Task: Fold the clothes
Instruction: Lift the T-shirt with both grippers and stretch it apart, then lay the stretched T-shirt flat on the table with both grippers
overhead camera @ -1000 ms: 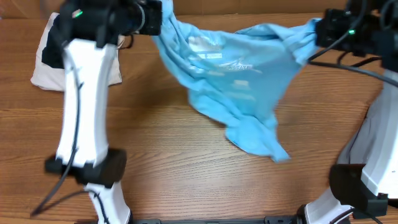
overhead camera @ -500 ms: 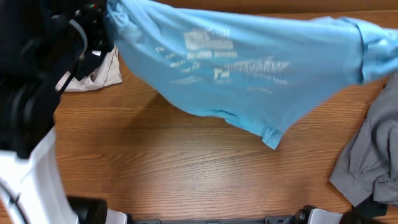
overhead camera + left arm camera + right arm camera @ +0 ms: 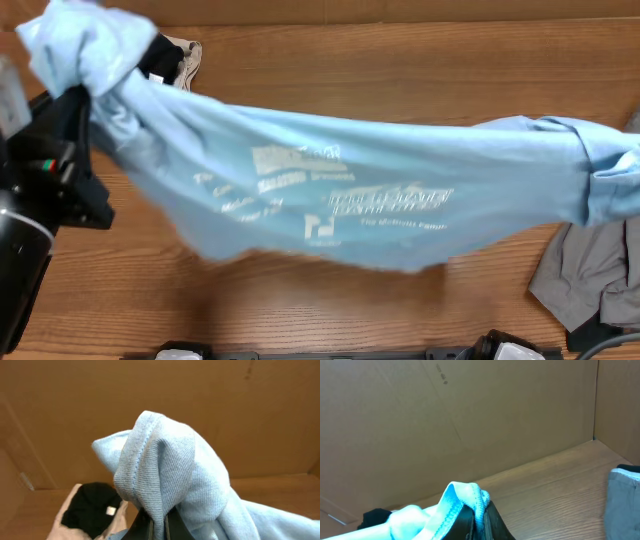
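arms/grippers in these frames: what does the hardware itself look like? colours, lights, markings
Left arm: black housing with small green and red lights, and a glossy black rounded section below it. Left gripper and right gripper: dark, near-black fingers, mostly hidden by the light blue T-shirt. No readable markings, and no cable can be made out clearly.

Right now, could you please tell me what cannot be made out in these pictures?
Print on the blue shirt: overhead, motion-blurred, unreadable.
Grey garment: overhead, cut off by the right edge.
Beige cloth: overhead, mostly behind the shirt.
Left gripper and right gripper: wrist views, fingertips buried in shirt fabric.
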`<state>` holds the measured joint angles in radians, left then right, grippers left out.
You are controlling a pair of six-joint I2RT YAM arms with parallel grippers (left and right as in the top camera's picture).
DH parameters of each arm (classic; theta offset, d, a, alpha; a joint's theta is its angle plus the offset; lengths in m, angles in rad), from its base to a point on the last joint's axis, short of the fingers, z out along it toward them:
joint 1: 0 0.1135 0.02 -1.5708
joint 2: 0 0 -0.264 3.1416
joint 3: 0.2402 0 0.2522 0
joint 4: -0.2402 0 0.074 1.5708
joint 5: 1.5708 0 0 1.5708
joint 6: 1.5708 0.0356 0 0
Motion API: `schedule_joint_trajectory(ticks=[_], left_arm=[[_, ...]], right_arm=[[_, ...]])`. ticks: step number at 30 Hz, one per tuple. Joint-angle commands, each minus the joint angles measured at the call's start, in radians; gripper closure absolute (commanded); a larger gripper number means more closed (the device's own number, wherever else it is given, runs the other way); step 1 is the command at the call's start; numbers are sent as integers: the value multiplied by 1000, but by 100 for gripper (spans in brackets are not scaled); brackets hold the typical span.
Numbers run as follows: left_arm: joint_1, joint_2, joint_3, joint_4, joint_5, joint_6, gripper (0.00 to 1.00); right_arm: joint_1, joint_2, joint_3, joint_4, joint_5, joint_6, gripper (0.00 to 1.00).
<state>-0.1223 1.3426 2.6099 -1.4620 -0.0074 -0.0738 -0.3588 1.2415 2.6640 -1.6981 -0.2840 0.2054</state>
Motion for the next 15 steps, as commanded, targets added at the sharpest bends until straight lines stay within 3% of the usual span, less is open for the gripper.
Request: schedule_joint_trajectory(ticks=[1, 9, 15], left_arm=[[11, 55, -10, -11, -109, 16, 96], [11, 288, -25, -19, -103, 14, 96], [11, 523, -25, 12, -69, 14, 96]], right_arm=[[-6, 37, -8, 5, 21, 0, 96], [-6, 179, -87, 6, 20, -25, 96], [0, 393, -132, 43, 2, -47, 96]])
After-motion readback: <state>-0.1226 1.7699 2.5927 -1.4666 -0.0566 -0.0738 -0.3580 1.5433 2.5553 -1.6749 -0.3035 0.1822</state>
